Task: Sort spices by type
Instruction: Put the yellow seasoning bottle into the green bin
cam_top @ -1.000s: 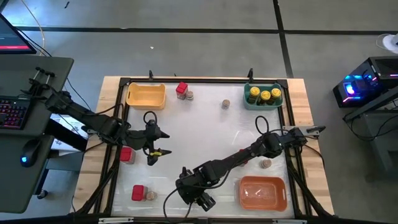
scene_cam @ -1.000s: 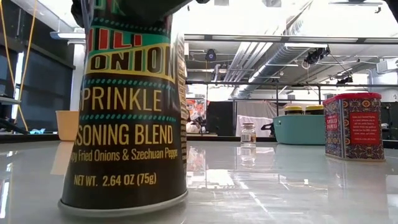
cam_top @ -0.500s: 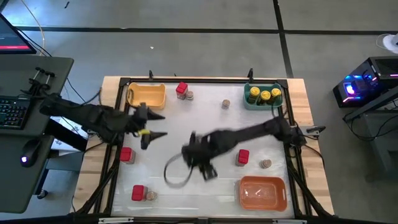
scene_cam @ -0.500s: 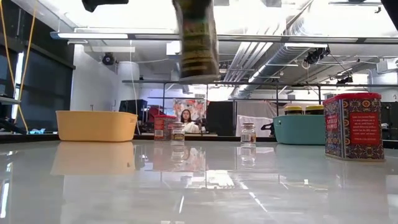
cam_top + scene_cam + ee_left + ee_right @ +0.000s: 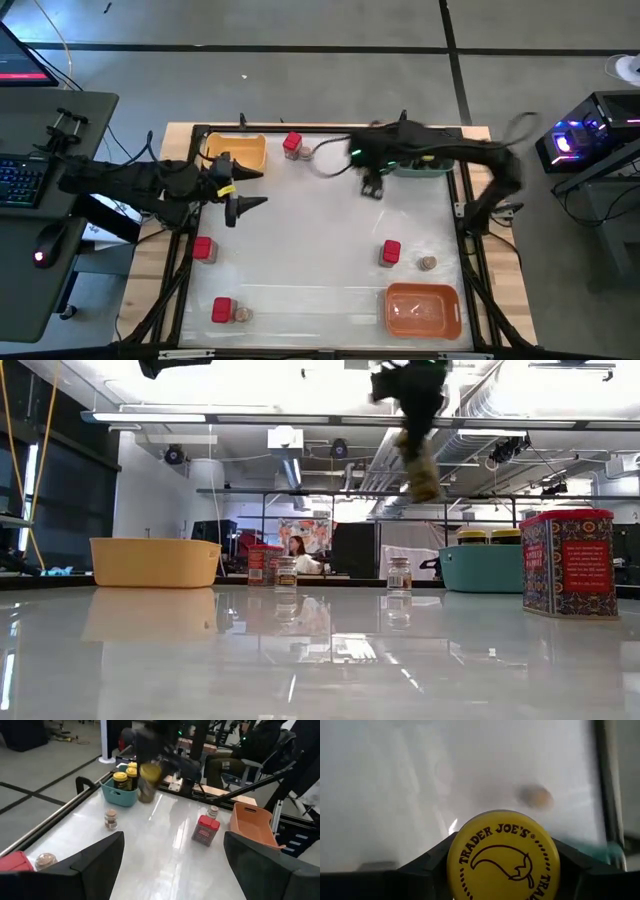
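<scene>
— While you look at the high view, where is your right pincer (image 5: 372,182)?

— In the upper middle of the frame, just left of the teal tray (image 5: 424,166). It is closed on a yellow-lidded jar (image 5: 503,855), lifted above the worktop (image 5: 320,240).

— And your left pincer (image 5: 240,193)?

— At the left, near the yellow tray (image 5: 236,153), with fingers wide and holding nothing. A red box (image 5: 390,253) stands at the lower right, above the orange tray (image 5: 423,309).
</scene>
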{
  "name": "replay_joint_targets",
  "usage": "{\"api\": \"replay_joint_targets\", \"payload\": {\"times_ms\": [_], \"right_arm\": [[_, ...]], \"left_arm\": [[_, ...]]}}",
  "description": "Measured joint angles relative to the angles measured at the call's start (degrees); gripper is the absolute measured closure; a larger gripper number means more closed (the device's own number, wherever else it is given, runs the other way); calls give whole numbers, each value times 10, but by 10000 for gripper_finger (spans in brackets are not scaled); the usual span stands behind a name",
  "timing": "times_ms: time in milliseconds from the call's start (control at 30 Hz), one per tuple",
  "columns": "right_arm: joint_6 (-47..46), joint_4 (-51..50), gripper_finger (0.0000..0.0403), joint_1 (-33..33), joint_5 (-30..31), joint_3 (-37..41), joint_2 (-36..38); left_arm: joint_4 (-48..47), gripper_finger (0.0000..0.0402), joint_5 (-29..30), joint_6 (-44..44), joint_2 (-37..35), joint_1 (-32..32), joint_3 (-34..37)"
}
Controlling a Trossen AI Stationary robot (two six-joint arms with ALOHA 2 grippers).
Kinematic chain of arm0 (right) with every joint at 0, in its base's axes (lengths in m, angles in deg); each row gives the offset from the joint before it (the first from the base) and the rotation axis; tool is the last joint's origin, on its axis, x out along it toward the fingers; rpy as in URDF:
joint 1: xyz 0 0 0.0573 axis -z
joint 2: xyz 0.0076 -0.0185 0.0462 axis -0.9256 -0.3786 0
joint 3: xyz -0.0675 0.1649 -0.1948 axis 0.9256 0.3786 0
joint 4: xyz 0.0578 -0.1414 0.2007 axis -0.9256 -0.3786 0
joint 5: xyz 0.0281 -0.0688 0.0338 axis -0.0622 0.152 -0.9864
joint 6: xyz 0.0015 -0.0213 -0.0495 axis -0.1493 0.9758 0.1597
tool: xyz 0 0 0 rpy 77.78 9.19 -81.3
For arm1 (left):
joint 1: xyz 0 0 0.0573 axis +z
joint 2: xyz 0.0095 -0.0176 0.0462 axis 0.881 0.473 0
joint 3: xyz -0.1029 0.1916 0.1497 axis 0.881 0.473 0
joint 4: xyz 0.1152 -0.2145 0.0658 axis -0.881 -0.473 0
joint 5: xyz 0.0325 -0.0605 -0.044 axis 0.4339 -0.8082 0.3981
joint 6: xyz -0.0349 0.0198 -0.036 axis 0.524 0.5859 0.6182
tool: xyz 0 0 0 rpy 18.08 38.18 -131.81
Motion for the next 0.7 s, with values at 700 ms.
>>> {"api": "replay_joint_targets", "payload": {"times_ms": [700], "right_arm": [[-8,302,184,434,-34,279,195]], "left_arm": [[367,74,8,2,195,212,0]]}}
